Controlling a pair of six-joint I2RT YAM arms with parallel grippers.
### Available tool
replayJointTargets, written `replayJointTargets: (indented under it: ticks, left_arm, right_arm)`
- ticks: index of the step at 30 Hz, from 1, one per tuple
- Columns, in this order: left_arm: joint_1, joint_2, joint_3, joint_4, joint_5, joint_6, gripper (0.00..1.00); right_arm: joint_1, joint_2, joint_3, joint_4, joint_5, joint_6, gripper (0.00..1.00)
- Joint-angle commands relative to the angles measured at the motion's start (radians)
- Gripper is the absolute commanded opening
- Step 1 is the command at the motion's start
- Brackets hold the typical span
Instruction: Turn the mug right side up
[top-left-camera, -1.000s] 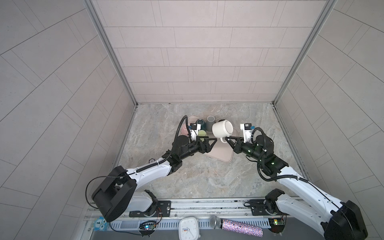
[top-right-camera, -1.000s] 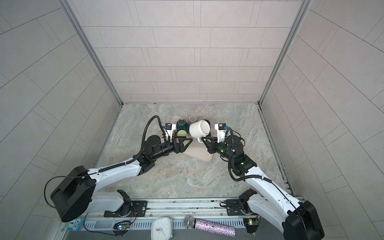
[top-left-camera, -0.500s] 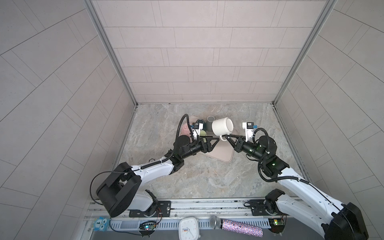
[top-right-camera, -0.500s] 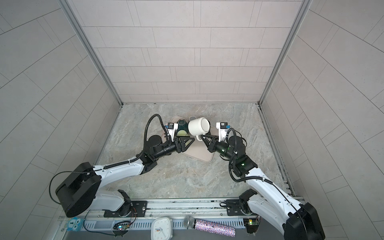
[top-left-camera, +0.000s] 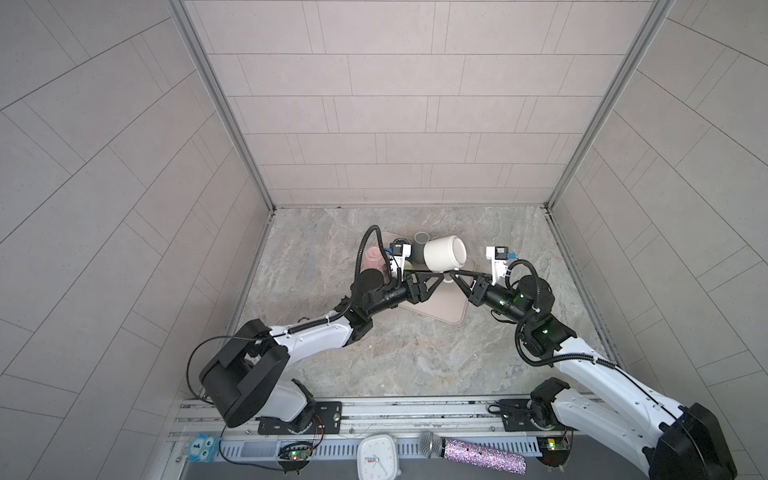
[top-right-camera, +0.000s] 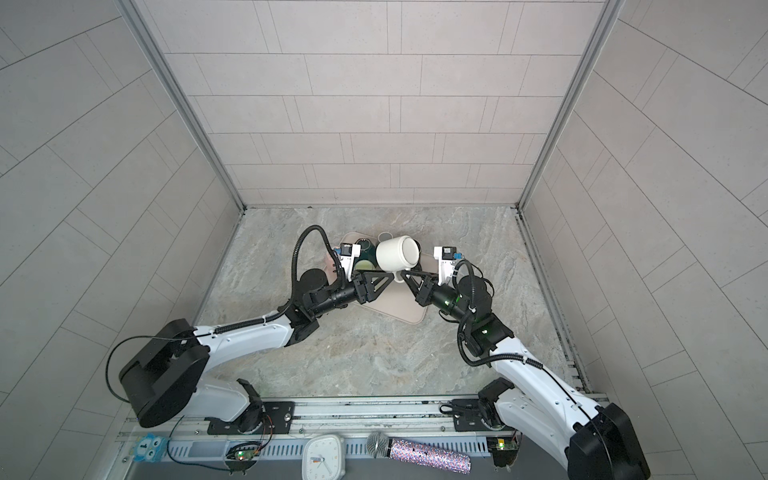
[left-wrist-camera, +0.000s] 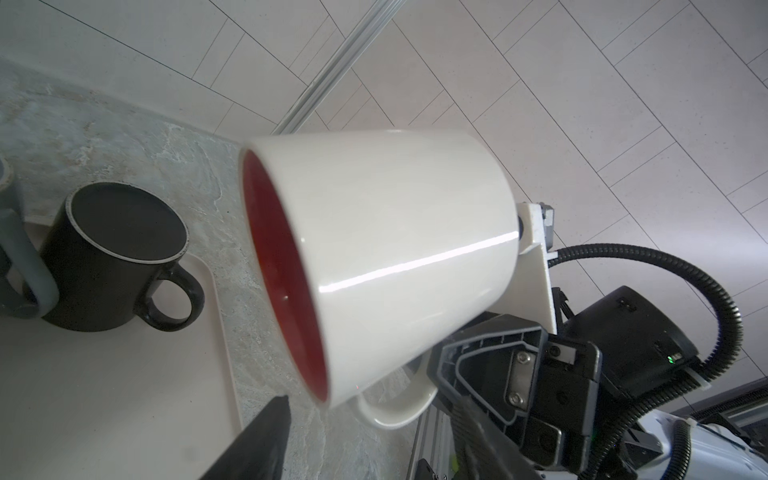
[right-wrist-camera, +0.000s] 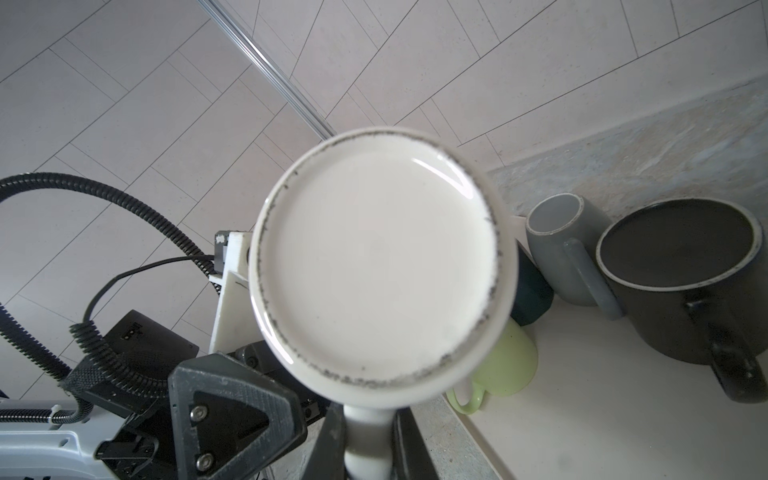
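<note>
Right gripper clamps white mug by handle only, sideways; may pivot/slip. Left gripper: jaws apart, beside it.

Light bright, soft, even across the pale tiled walls; shadows on the grey marbled table faint, soft-edged. Both top views sharp, with wide-angle stretch enlarging tiles toward the frame edges. Wrist views: thin glare streak along the glossy white ceramic mug, curved highlight on its base, nearest parts out of focus.
</note>
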Motion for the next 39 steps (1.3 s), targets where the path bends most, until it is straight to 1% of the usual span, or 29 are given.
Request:
replayJointTargets:
  ticks: [1, 12, 17, 31, 39]
  left_arm:
    - [-0.008, 0.006, 0.030, 0.060, 0.019, -0.008, 0.66]
    - [-0.019, 0.038, 0.057, 0.105, 0.023, -0.036, 0.64]
    - [-0.023, 0.057, 0.069, 0.127, 0.028, -0.052, 0.59]
    - [-0.031, 0.089, 0.091, 0.160, 0.019, -0.070, 0.58]
    - [-0.036, 0.094, 0.115, 0.174, 0.035, -0.088, 0.58]
  right_arm:
    - [-0.004, -0.023, 0.011, 0.163, -0.013, 0.035, 0.00]
    - [-0.004, -0.020, -0.011, 0.230, -0.006, 0.069, 0.00]
    - [-0.004, -0.018, -0.029, 0.268, -0.008, 0.088, 0.00]
    - [-0.004, -0.012, -0.038, 0.315, -0.001, 0.110, 0.00]
    - [-0.004, 0.005, -0.052, 0.350, -0.003, 0.113, 0.00]
